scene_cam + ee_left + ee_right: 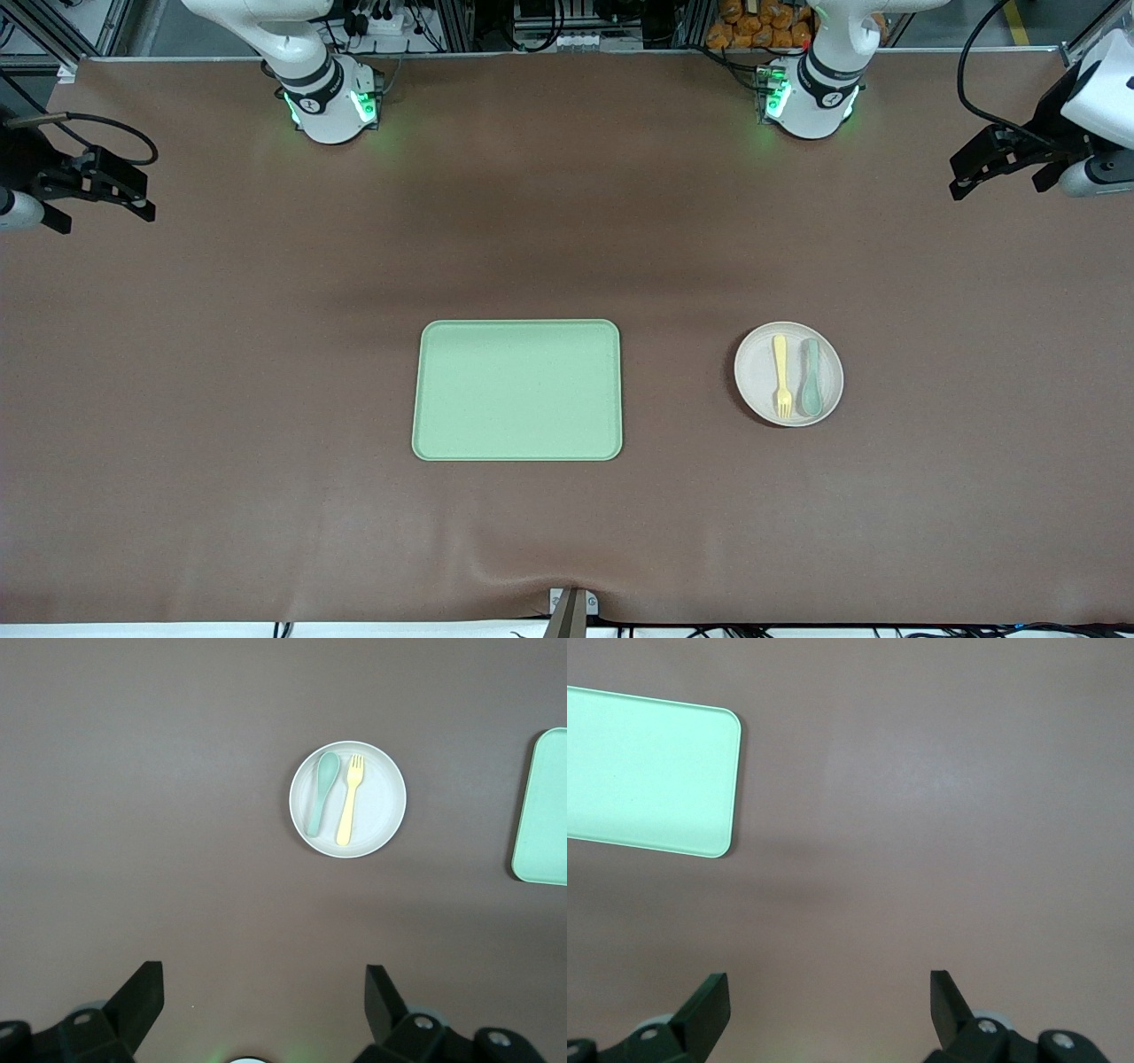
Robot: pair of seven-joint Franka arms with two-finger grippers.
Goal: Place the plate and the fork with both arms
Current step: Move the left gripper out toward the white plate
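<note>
Fork looks light and slippery on the plate; I'd pinch its slim handle. Left gripper and right gripper both hang spread, empty.

I see a wide table covered edge to edge in a matte brown sheet, with a small ripple in the sheet at the edge nearest my front camera. A small metal bracket sits at that ripple. Along the table's top edge stands a grey aluminium frame strung with black cables. Orange objects, too small to identify, are stacked there. Green light glows softly on the sheet in two spots near that edge.
</note>
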